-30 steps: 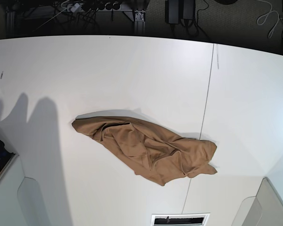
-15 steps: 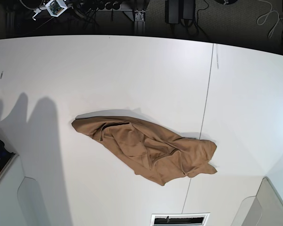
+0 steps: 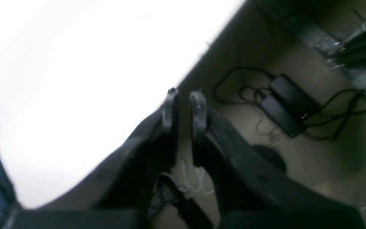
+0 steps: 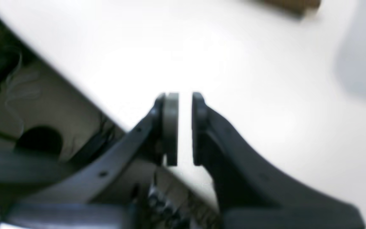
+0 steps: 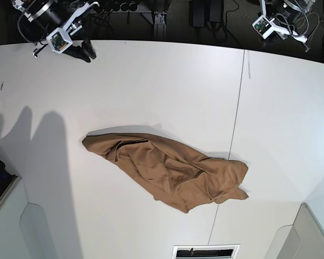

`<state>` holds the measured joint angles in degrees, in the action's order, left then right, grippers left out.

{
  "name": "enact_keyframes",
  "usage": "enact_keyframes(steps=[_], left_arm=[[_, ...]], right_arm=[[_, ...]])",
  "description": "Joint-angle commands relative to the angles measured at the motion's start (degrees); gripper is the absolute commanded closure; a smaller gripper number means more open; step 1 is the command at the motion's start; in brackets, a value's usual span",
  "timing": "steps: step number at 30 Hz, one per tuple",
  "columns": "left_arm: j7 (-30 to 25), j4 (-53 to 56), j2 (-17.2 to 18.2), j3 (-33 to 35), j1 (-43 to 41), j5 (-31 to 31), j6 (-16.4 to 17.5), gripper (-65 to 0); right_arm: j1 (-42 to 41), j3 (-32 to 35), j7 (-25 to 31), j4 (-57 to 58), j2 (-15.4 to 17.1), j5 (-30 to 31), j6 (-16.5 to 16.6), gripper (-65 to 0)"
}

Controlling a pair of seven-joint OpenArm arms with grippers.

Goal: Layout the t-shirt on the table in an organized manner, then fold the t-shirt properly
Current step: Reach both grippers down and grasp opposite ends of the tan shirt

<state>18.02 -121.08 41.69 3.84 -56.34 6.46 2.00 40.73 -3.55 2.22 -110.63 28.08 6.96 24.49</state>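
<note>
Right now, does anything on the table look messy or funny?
Yes. The t-shirt lies in a crumpled, slanted heap near the middle of the table, partly across its dark seam, with folds bunched over each other instead of spread flat. Nothing looks torn or spilled.

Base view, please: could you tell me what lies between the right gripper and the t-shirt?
Only bare white table. The base view shows nothing between the right gripper and the t-shirt.
</note>
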Motion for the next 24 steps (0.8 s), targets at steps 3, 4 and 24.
enact_keyframes(steps=[3, 4, 24], left_arm=[[-0.7, -0.9, 3.6, -2.9, 1.4, -2.5, -0.6, -9.5], [-0.8, -0.9, 4.4, -3.6, 2.1, -3.1, -0.6, -9.5], [-6.3, 16.8, 6.4, -1.7, 37.3, -22.3, 4.7, -21.6]], right_arm=[[-4.5, -0.3, -2.6, -0.9, 0.6, 1.1, 0.0, -7.0], [-6.0, -0.3, -3.9, -0.9, 0.6, 1.2, 0.0, -7.0], [-33.3, 6.3, -8.7, 9.8, -10.9, 0.5, -0.3, -28.1]])
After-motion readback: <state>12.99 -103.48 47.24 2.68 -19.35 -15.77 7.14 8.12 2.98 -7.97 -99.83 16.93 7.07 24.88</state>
